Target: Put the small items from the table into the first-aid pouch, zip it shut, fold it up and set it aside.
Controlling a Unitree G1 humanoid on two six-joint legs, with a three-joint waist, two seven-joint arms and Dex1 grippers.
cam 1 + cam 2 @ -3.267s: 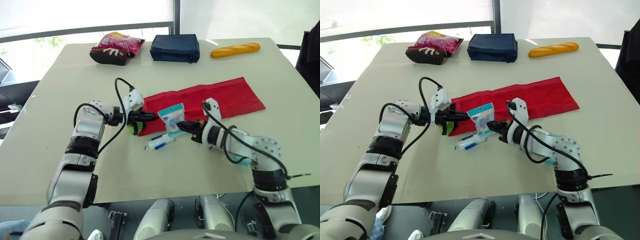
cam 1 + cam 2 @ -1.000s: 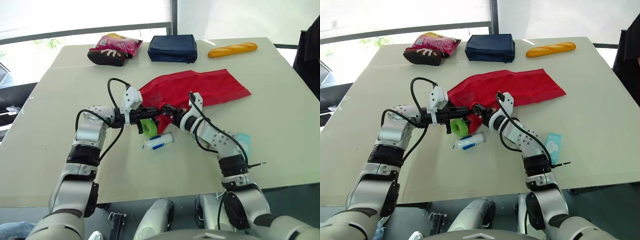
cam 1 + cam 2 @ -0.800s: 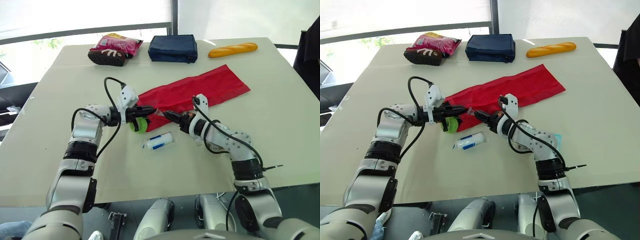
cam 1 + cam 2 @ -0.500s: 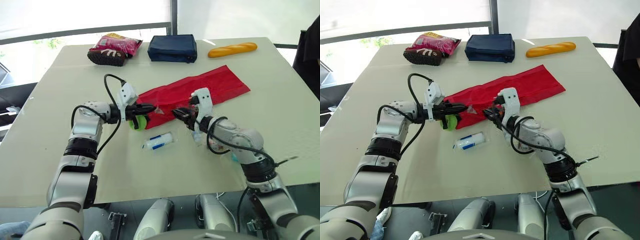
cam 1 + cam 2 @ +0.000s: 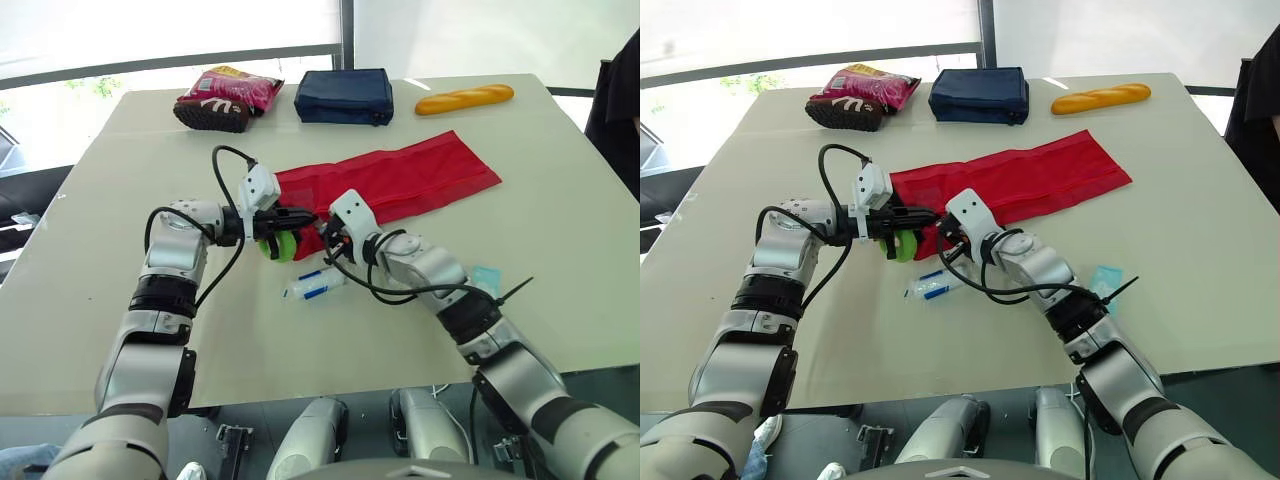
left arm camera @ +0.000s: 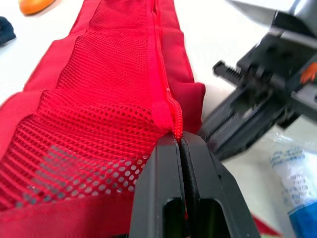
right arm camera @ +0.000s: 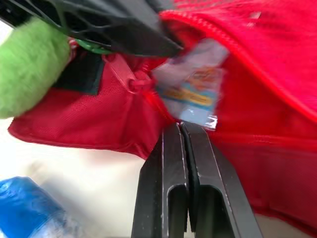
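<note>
Feeding the packet into the red pouch looks to be the step in hand. To do it well, the left hand should hold the mouth lifted. It is clamped tight on the zip edge at the pouch's near end, and slack there would let the mesh drop against the packet. The right hand has its fingers pressed narrow together on what appears to be the packet's lower edge. The packet sits tilted, partly inside the opening, directly ahead of those fingertips. A straight push along the pouch, letting go only once the packet is past the zip, seems safest, since a corner could catch on the teeth. A green roll lies against the pouch end, just under the left hand. A blue-and-white tube lies on the surface just beside the right hand, and a pale blue sachet lies near the right forearm.
</note>
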